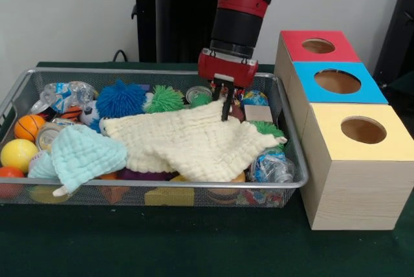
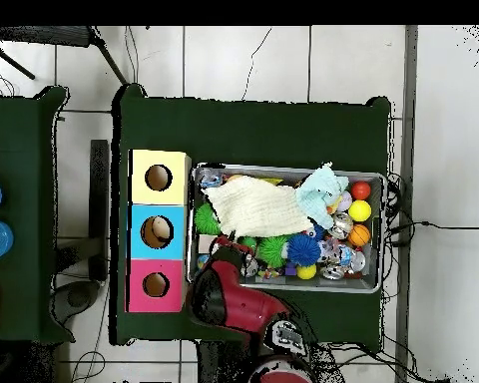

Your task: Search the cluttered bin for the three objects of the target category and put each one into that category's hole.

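Observation:
The wire mesh bin (image 1: 129,70) is full of toys and cloths; it also shows in the overhead view (image 2: 385,231). One clear water bottle (image 1: 61,96) lies at the bin's back left corner, and another (image 1: 272,167) at its front right corner, partly under a cream cloth (image 1: 187,141). A third bottle is hidden. My gripper (image 1: 222,105) points down at the cream cloth's back edge and looks shut on it. The red-topped box with its hole (image 1: 318,45) stands to the right of the bin. In the overhead view the hole (image 2: 156,285) is left of the arm.
Blue-topped (image 1: 337,81) and yellow-topped (image 1: 363,130) boxes stand in a row with the red one. A light blue cloth (image 1: 84,154), spiky blue (image 1: 121,99) and green (image 1: 165,99) balls, metal cans (image 1: 48,136) and coloured balls (image 1: 18,154) fill the bin.

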Robot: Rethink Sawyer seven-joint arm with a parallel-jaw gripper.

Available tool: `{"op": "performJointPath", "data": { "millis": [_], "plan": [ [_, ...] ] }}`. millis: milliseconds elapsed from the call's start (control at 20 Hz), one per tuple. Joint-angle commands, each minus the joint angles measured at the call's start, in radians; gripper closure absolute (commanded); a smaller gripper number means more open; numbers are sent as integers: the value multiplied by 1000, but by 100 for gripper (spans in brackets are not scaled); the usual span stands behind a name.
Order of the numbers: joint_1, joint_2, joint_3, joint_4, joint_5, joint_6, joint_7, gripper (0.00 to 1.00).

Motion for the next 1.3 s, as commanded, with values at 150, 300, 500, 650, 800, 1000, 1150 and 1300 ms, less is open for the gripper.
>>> {"op": "performJointPath", "data": {
  "millis": [150,300,500,650,800,1000,1150,1300],
  "plan": [
    [-46,-292,6,62,-6,462,99,100],
    [-44,-316,-11,58,-23,500,96,100],
    [-53,-365,-26,56,-51,565,81,100],
    [-93,-379,-6,64,-82,558,65,100],
    [-136,-381,9,61,-115,550,49,100],
    [-192,-377,37,59,-155,547,32,100],
    [-228,-401,50,66,-183,565,17,100],
    [-273,-409,66,63,-219,568,0,100]
  ]
}}
